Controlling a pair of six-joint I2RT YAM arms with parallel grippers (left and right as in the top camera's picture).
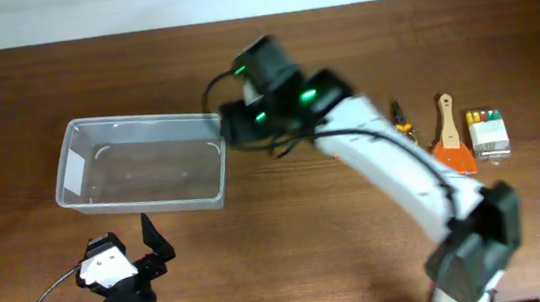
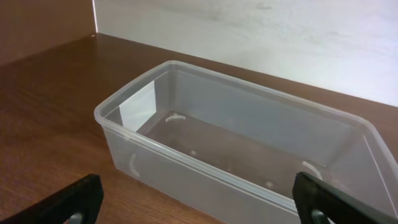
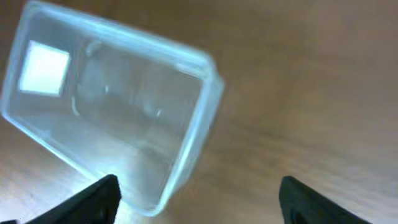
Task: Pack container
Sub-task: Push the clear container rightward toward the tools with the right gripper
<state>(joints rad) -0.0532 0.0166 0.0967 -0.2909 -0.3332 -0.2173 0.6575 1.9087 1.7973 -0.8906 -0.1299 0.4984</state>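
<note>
Over the right end of the container (image 1: 143,203) hangs your right gripper (image 3: 198,202), its two fingers spread wide with nothing between them, and that is where your trouble could start. The wrist view is blurred, so you are likely moving, and if you come down here a finger can catch the rim and shove the bin. It looks light, and on this smooth wooden table (image 1: 340,53) it would probably slide or twist rather than resist. Watch the other side too: your left gripper (image 2: 199,202) sits just off the container's near long wall, also spread and empty, facing into it, and a forward nudge would push the bin the opposite way. The container lies on the table with its long sides running left to right; it is empty (only a white label shows on its left end wall). Everything that might go in lies well to the right of the container: a small yellow-handled tool (image 1: 403,125), a wooden-handled scraper with an orange blade (image 1: 452,142), and a small clear box of coloured-tipped bits (image 1: 488,135). By my reading, packing has not begun.
</note>
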